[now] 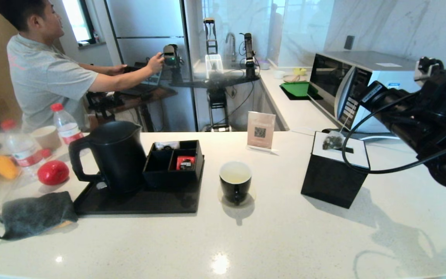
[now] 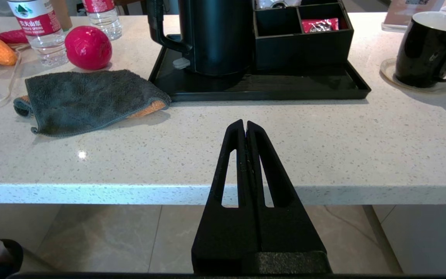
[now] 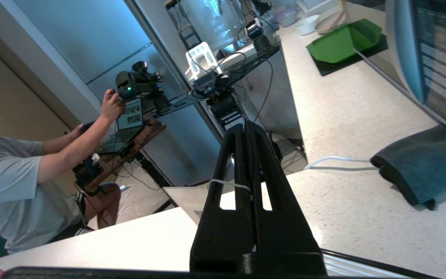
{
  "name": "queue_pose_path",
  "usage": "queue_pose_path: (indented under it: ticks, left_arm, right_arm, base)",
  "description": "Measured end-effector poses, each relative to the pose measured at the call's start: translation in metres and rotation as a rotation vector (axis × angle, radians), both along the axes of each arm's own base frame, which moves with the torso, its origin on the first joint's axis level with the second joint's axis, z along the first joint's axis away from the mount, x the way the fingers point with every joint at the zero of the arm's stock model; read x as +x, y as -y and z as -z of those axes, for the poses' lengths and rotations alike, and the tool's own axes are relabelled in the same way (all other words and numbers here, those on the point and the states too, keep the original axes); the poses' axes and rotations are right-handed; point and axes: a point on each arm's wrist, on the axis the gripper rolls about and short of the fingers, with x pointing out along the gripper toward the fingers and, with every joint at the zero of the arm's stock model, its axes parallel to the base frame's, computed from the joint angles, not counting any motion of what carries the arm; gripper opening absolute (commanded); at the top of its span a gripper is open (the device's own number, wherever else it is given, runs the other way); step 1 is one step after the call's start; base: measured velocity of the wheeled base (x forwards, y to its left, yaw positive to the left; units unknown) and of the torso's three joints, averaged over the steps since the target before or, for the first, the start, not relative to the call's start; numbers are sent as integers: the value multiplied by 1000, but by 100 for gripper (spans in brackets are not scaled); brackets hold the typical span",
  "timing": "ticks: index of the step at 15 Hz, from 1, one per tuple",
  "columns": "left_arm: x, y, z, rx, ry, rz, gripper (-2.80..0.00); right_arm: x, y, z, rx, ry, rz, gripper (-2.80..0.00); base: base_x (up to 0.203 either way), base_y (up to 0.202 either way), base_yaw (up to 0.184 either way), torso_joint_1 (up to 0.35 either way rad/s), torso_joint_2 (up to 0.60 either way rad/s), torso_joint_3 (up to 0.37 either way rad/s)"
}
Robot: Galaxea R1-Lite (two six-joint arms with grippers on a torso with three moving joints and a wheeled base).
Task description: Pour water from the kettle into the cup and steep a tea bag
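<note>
The black kettle (image 1: 114,155) stands on a black tray (image 1: 138,203) at the left, also seen in the left wrist view (image 2: 215,35). The black cup (image 1: 235,182) with its white inside sits on a coaster mid-counter, handle towards me; whether water stands in it I cannot tell. The tea bag (image 1: 333,141) hangs by its string at the white top of a black box (image 1: 333,178). My right arm (image 1: 420,112) reaches in above the box, and my right gripper (image 3: 245,124) is shut on the tea bag's string (image 3: 227,183). My left gripper (image 2: 245,123) is shut and empty at the counter's front edge.
A black organiser (image 1: 174,161) holding a red packet (image 1: 185,162) shares the tray. A grey cloth (image 1: 35,213), a red fruit (image 1: 53,172), two bottles (image 1: 66,124) and a paper cup (image 1: 47,137) lie left. A sign (image 1: 261,133) and a microwave (image 1: 362,77) stand behind.
</note>
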Motion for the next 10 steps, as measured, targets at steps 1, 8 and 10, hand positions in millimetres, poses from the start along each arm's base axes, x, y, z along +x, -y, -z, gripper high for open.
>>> queue_pose_path:
  ticks: [1,8,10]
  left_arm:
    - [0,0,0,0,0,0,-280]
    - [0,0,0,0,0,0,-280]
    - [0,0,0,0,0,0,-280]
  right_arm:
    - [0,4,0,0,0,8,-280]
    - [2,12,0,-2,-3,31,-280]
    - [2,11,1,-2,-5,28,-280]
  base:
    - [0,0,0,0,0,0]
    - [0,0,0,0,0,0]
    - [0,0,0,0,0,0]
